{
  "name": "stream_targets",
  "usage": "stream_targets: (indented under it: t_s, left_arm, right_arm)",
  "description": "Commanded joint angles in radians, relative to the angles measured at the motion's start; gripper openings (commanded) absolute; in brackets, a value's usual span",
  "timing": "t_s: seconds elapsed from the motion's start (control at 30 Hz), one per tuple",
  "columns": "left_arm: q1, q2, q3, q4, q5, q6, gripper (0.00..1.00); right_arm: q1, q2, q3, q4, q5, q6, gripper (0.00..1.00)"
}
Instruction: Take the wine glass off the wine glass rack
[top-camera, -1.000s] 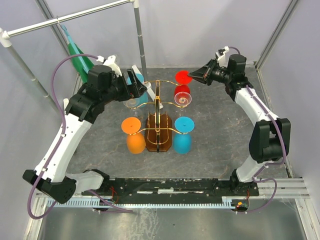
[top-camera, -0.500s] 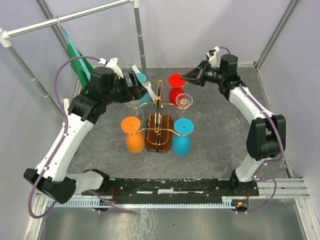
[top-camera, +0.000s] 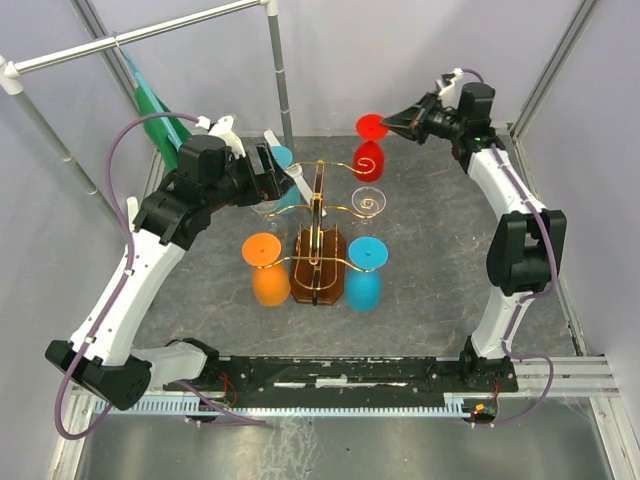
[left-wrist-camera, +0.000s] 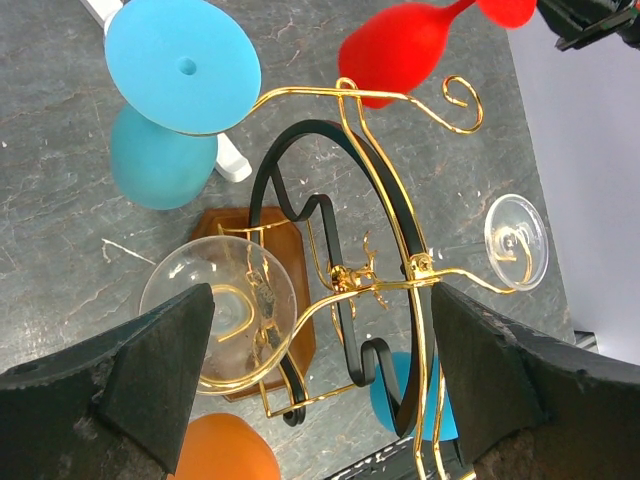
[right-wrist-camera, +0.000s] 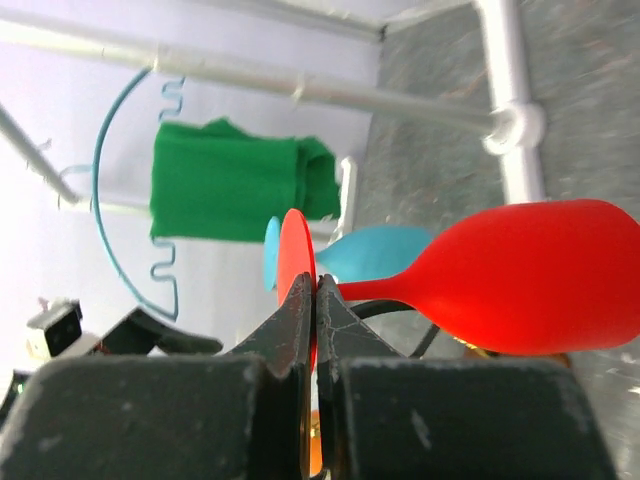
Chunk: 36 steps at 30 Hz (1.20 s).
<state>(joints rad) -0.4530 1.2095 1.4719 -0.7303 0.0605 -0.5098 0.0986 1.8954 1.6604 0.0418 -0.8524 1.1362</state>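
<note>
The gold wire wine glass rack stands on its brown wooden base mid-table. My right gripper is shut on the foot of a red wine glass and holds it tilted at the rack's back right scroll arm. In the right wrist view the jaws pinch the red foot disc, and the bowl points right. My left gripper is open and empty at the rack's back left. Its fingers are just short of the rack wires.
An orange glass and a blue glass hang at the rack's front. Another blue glass hangs at the back left. Two clear glasses hang there too. A metal pole and a green cloth stand behind.
My right gripper has moved up and back with the red glass, away from the rack's middle. The left arm has barely moved.
</note>
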Motion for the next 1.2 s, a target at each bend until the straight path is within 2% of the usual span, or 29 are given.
stream_targets:
  t_s: [0.0, 0.07, 0.1, 0.17, 0.23, 0.33, 0.47, 0.7, 0.83, 1.17]
  left_arm:
    - [0.000, -0.030, -0.006, 0.034, -0.002, 0.037, 0.96]
    - [0.001, -0.030, -0.011, 0.035, 0.003, 0.036, 0.96]
    - [0.001, -0.032, -0.015, 0.037, 0.006, 0.036, 0.96]
    - [0.001, -0.034, -0.025, 0.040, 0.010, 0.036, 0.96]
    - [0.001, -0.037, -0.032, 0.040, 0.007, 0.037, 0.96]
    - [0.001, -0.040, -0.044, 0.043, 0.003, 0.043, 0.96]
    - [0.001, -0.038, -0.054, 0.043, 0.006, 0.051, 0.96]
    - [0.000, -0.030, -0.062, 0.043, 0.010, 0.060, 0.96]
    - [0.000, -0.026, -0.075, 0.049, 0.022, 0.060, 0.96]
    - [0.001, 0.003, -0.098, 0.080, 0.061, 0.064, 0.96]
  right_arm:
    - [-0.108, 0.034, 0.128, -0.196, 0.071, -0.151, 0.01]
    - [-0.130, 0.071, 0.279, -0.445, 0.180, -0.343, 0.01]
    - [-0.130, 0.102, 0.362, -0.631, 0.263, -0.449, 0.01]
    - [-0.126, 0.172, 0.553, -0.842, 0.429, -0.592, 0.01]
    - [-0.115, 0.256, 0.713, -0.993, 0.604, -0.706, 0.01]
    - [-0.063, 0.332, 0.851, -1.110, 1.012, -0.867, 0.01]
    - [-0.009, 0.380, 0.763, -1.039, 1.437, -1.045, 0.01]
    - [0.026, 0.512, 0.678, -0.893, 1.858, -1.230, 0.01]
    - [0.045, 0.583, 0.698, -0.839, 1.994, -1.312, 0.01]
    - [0.067, 0.666, 0.725, -0.666, 2.102, -1.486, 0.00]
